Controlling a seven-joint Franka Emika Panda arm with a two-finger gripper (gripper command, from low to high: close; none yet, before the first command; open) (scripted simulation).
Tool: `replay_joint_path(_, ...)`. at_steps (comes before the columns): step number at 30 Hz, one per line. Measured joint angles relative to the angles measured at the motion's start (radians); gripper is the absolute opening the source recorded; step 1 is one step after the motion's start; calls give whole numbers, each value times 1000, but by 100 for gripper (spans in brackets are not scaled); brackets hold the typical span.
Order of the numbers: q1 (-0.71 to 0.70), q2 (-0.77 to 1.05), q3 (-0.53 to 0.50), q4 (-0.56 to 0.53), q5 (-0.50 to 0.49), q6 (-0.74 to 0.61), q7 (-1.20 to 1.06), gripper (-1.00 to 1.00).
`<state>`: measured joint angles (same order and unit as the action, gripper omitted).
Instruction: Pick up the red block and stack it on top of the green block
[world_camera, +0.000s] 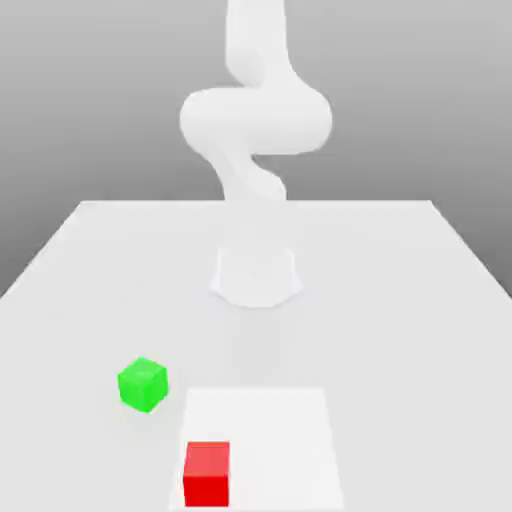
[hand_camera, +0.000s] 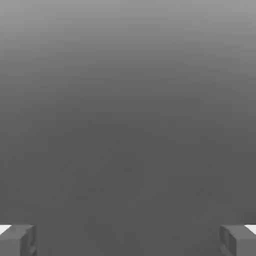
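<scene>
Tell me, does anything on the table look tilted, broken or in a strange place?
Nothing stands out. The red block and the green block both sit flat on the table, apart from each other; the green one is only turned a little. Neither looks damaged.

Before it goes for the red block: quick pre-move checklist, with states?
1. Gripper open, nothing between the fingers: ok.
2. Red block free on the table, nothing on top: ok.
3. Green block top face bare for stacking: ok.
4. Blocks apart, not touching: ok.
5. Gripper positioned above the red block: not ok.
6. Red block squared to the fingers: cannot tell.
</scene>
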<state>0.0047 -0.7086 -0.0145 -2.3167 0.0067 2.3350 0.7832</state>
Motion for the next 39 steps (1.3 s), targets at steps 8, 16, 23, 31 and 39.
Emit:
replay_joint_path(8,12,296,-44,-54,24,114,-56,0)
replay_joint_path(16,13,587,-75,-107,47,224,-111,0)
replay_joint_path(23,-8,839,-85,-153,47,323,-144,0)
replay_joint_path(31,-36,1083,-57,-140,78,495,-177,-100)
replay_joint_path(39,-30,1032,-66,-148,65,451,-167,-100)
